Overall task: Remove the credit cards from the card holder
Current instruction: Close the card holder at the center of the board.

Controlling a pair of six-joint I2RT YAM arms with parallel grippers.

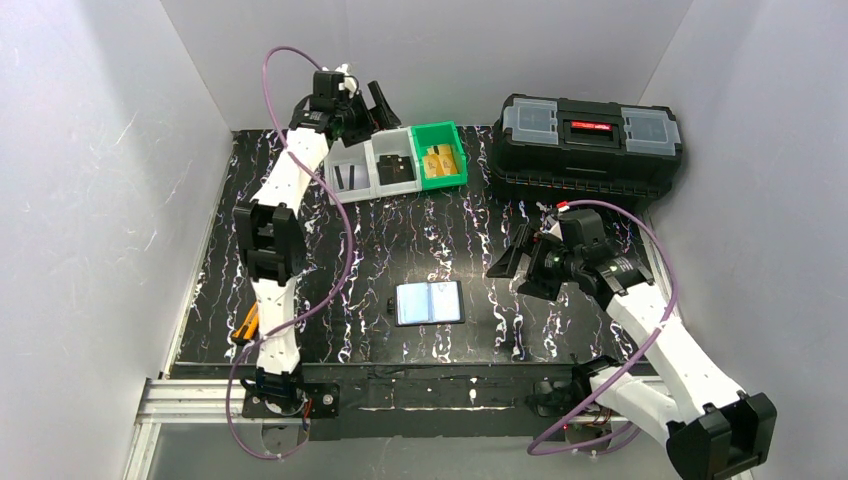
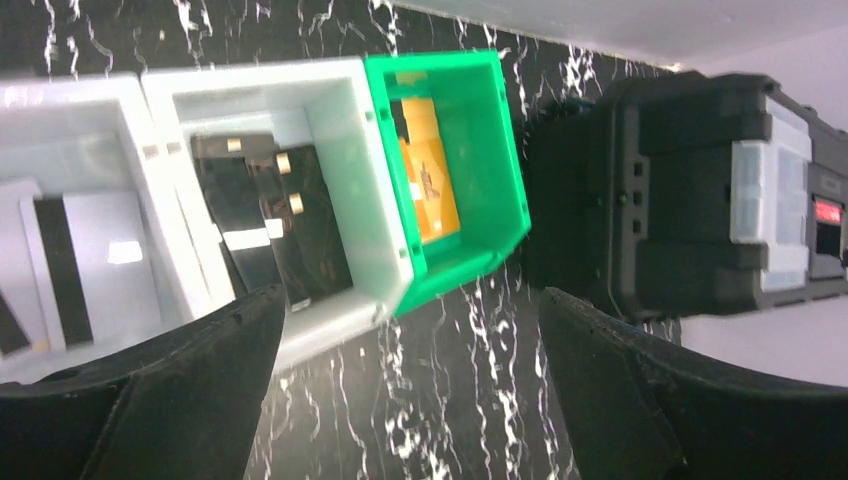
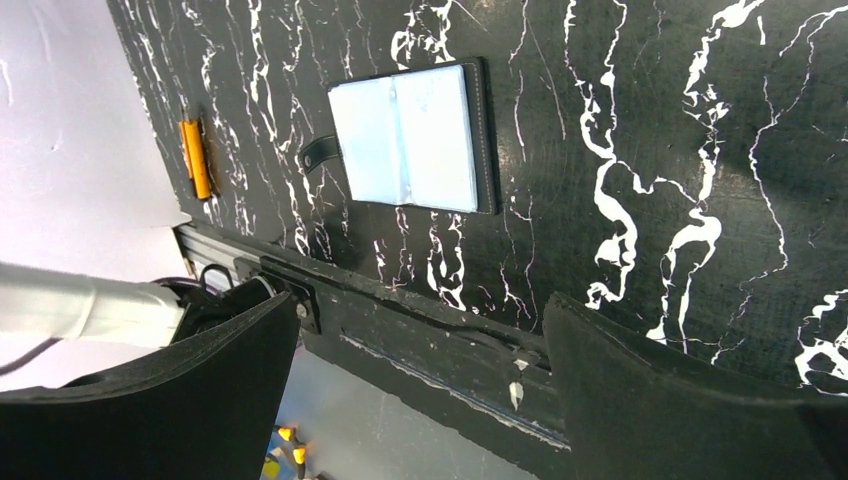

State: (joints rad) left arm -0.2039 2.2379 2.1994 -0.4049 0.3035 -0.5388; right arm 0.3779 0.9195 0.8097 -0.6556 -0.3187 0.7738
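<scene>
The card holder (image 1: 430, 302) lies open and flat near the table's front edge, showing its pale blue-grey pockets (image 3: 415, 135). Credit cards lie in three bins at the back: gold-orange cards (image 2: 430, 185) in the green bin (image 2: 495, 150), black cards (image 2: 265, 215) in the middle grey bin (image 1: 395, 165), and white cards with black stripes (image 2: 80, 265) in the left bin (image 1: 348, 178). My left gripper (image 2: 410, 400) hangs open above the bins' back edge, holding nothing. Right of the card holder, my right gripper (image 1: 515, 270) is open and empty (image 3: 420, 400).
A big black toolbox (image 1: 590, 145) stands at the back right, close beside the green bin (image 2: 690, 190). A small orange object (image 1: 245, 322) lies at the table's left front edge (image 3: 195, 158). White walls enclose the table on three sides.
</scene>
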